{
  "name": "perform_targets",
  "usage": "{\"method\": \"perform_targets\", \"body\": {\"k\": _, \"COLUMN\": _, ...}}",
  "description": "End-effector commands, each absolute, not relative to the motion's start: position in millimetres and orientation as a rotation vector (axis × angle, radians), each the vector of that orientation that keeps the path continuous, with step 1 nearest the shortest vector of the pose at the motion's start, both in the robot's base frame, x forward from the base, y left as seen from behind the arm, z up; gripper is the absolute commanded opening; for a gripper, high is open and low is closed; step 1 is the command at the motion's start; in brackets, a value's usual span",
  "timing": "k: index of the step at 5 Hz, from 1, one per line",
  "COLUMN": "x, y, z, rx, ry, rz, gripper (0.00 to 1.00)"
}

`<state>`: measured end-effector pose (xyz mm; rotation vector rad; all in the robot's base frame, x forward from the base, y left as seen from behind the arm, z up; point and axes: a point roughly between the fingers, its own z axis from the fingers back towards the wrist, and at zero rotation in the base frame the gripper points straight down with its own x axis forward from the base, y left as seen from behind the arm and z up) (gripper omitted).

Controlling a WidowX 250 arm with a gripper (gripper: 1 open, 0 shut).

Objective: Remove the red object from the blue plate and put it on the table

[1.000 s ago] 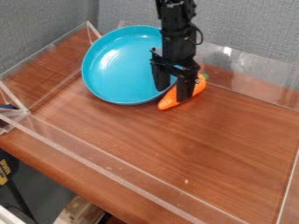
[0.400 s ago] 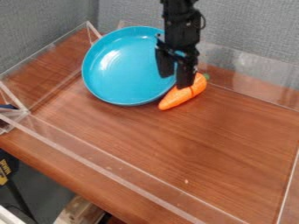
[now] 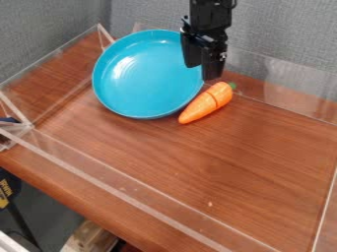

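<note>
Carrot lies on the table, just off the plate at its right-front edge, tip pointing toward the plate's lower rim and either touching it or a hair away; can't tell which. Green stem end points away from the plate, up-right. Plate itself looks empty, sitting tilted or propped at the back left of the table.

Gripper hangs above the plate's right rim, over and behind the carrot's stem end, clear of it. Nothing between the fingers. Jaws look slightly apart, but the dark fingers overlap from this angle, so how wide can't be told for sure. No contact with carrot or plate visible.

Step judgement: placing looks done, since the carrot is on wood, not on blue. This reads as the release and retreat phase, close to the end of the task.

Next move, as a guess: lift straight up and away from the plate, keeping the fingers clear of the carrot so it doesn't roll. The carrot is round and tapered and could roll toward the plate rim if nudged. If the tip rests on the rim, a small push farther from the plate would make the result cleaner.
</note>
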<state>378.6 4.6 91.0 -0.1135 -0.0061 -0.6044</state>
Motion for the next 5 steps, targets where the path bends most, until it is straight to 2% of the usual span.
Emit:
{"method": "perform_targets", "body": {"k": 1, "x": 376, "y": 2, "z": 111.2, "rx": -0.084, "ry": -0.064, "rz": -0.606, "gripper": 0.0}}
{"method": "perform_targets", "body": {"k": 5, "x": 373, "y": -6, "z": 90.5, "rx": -0.094, "ry": -0.02, "rz": -0.731, "gripper": 0.0}}
